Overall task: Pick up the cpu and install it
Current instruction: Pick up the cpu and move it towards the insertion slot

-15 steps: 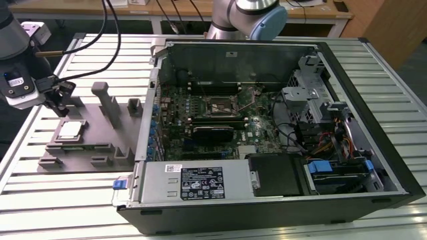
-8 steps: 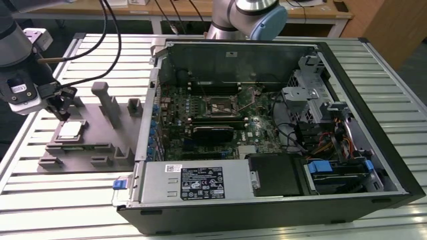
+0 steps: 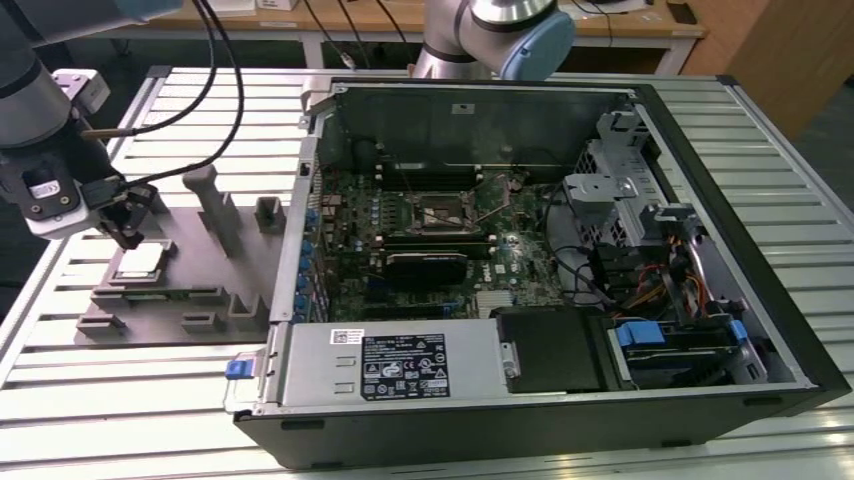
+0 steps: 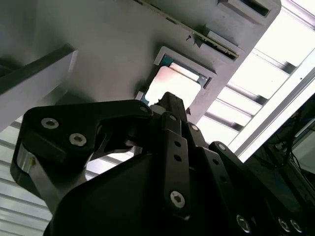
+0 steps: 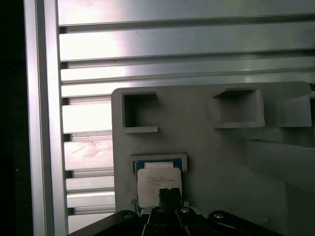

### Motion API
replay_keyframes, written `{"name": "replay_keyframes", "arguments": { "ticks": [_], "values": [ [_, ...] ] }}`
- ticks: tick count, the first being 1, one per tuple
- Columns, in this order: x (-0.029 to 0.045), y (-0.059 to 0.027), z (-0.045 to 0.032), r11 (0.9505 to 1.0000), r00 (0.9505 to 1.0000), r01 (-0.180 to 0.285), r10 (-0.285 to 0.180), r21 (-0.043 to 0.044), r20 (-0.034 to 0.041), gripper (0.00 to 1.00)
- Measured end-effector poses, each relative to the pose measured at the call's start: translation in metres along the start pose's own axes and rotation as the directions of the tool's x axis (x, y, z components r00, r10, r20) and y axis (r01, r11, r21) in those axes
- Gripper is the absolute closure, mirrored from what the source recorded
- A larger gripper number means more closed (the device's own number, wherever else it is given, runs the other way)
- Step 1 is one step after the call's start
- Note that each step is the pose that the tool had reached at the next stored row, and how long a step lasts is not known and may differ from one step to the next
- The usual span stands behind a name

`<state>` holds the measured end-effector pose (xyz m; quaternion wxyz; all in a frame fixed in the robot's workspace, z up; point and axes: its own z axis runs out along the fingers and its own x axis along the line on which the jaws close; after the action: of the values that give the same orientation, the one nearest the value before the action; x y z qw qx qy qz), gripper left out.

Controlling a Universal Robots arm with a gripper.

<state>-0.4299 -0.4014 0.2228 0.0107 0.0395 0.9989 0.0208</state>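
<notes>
The cpu [image 3: 140, 262] lies flat in a square recess of the grey fixture tray [image 3: 200, 292] on the slatted table [image 3: 94, 400], at the exterior view's left, well apart from the open computer case [image 3: 561, 330]. The pincer [image 3: 126, 232] hangs directly over its silvery top, closed, gripping nothing. I cannot tell if it touches.

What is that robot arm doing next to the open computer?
The robot arm's black gripper hangs right over the small square silvery cpu chip. The chip lies flat in its pocket on the grey plastic tray, at the exterior view's left. Whether the gripper is touching the chip is hard to tell. The chip is not yet lifted or put into the open black computer case beside the tray.
</notes>
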Motion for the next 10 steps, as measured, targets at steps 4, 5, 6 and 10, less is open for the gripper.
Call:
{"name": "replay_keyframes", "arguments": {
  "ticks": [4,5,6,10],
  "values": [
    [0.0011,-0.0004,0.0043,1.0,1.0,0.0,0.0,0.0001,-0.0002,0.89],
    [0.0014,-0.0006,0.0053,1.0,1.0,0.0,0.0,0.0,0.0,0.89],
    [0.0017,-0.0008,0.0062,1.0,1.0,0.0,0.0,0.0,-0.0001,0.89],
    [0.0031,-0.0012,0.0106,1.0,1.0,0.001,-0.001,-0.0001,0.0001,0.89]
  ]
}}
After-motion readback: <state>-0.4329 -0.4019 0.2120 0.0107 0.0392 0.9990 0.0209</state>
